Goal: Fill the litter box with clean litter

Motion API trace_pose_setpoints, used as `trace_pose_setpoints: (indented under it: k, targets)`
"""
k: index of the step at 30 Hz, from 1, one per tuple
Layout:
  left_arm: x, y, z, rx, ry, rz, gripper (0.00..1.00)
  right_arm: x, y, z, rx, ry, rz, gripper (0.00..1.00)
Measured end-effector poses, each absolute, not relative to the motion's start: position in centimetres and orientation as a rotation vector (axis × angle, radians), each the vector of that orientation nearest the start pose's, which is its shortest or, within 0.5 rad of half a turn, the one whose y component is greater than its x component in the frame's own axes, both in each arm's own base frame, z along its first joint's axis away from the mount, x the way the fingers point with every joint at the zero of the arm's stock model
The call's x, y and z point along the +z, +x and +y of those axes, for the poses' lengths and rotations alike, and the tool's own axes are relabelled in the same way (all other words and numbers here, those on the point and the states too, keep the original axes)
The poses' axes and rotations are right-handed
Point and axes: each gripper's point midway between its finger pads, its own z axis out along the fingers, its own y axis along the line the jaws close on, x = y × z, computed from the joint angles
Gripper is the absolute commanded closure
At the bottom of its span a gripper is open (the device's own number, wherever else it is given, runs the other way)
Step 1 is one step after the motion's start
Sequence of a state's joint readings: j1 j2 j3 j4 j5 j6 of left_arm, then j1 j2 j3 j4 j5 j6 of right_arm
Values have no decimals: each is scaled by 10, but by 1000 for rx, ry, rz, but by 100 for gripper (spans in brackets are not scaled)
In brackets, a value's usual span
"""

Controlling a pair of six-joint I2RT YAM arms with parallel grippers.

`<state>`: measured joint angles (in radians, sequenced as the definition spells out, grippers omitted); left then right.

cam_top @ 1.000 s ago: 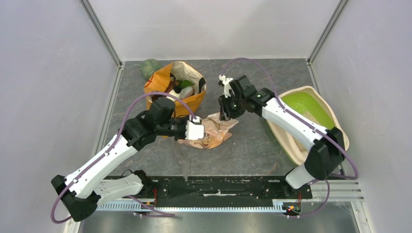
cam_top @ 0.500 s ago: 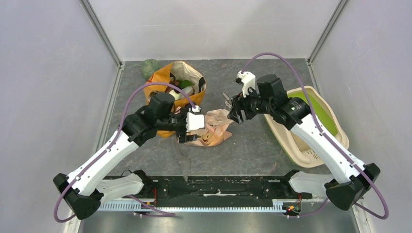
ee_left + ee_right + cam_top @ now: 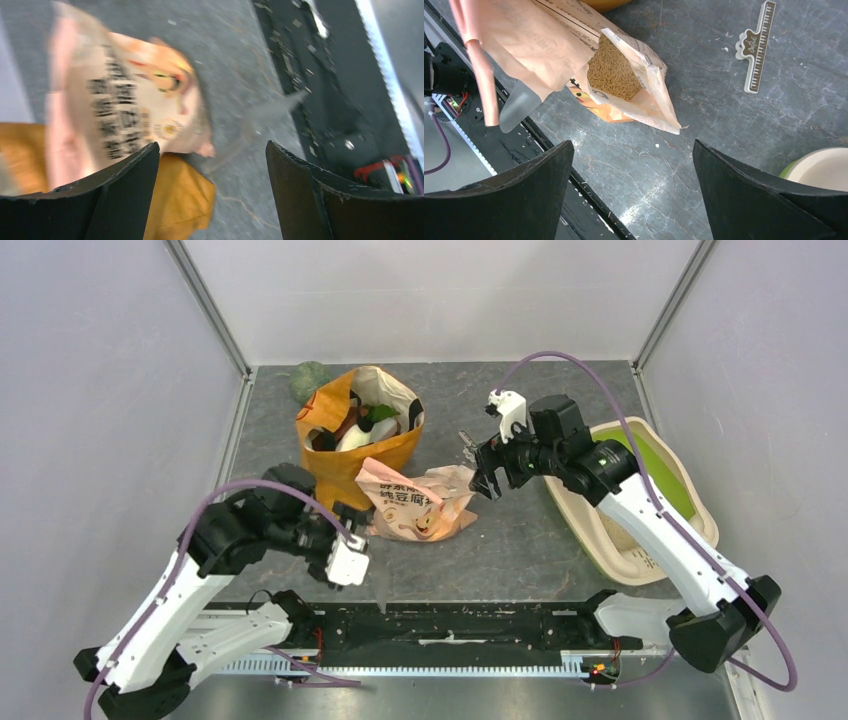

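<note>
Granules of clean litter (image 3: 614,67), fine and tan, showed through the open mouth of a crinkled peach pouch (image 3: 415,505). The pouch sat upright on the dark, marble-veined desk (image 3: 520,540), against the orange paper bag (image 3: 345,455). Dark Chinese characters ran across the pouch, too small to read with certainty. The litter box (image 3: 607,552), a smooth cream oval with a lime-green inside, sat at the desk's right edge, apart from the pouch. The left tool (image 3: 212,150) was spread wide and empty. The right tool (image 3: 634,150), likewise released, hovered beside the pouch's open end. A ruler-shaped clip (image 3: 758,47) lay nearby.
</note>
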<state>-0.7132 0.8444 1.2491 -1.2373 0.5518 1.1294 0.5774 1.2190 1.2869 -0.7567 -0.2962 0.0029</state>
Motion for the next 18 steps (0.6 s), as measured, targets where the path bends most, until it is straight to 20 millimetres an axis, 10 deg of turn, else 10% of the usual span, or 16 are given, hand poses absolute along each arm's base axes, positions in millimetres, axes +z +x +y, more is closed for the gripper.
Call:
trace_pose_setpoints:
  k: [9,18]
  targets:
    - [141,74,-156,-374,2484,1108,16,278,256,204,625,-694,2104,3]
    - [67,88,-184,30,2710,816,17,278,260,197,615,-668,2111,3]
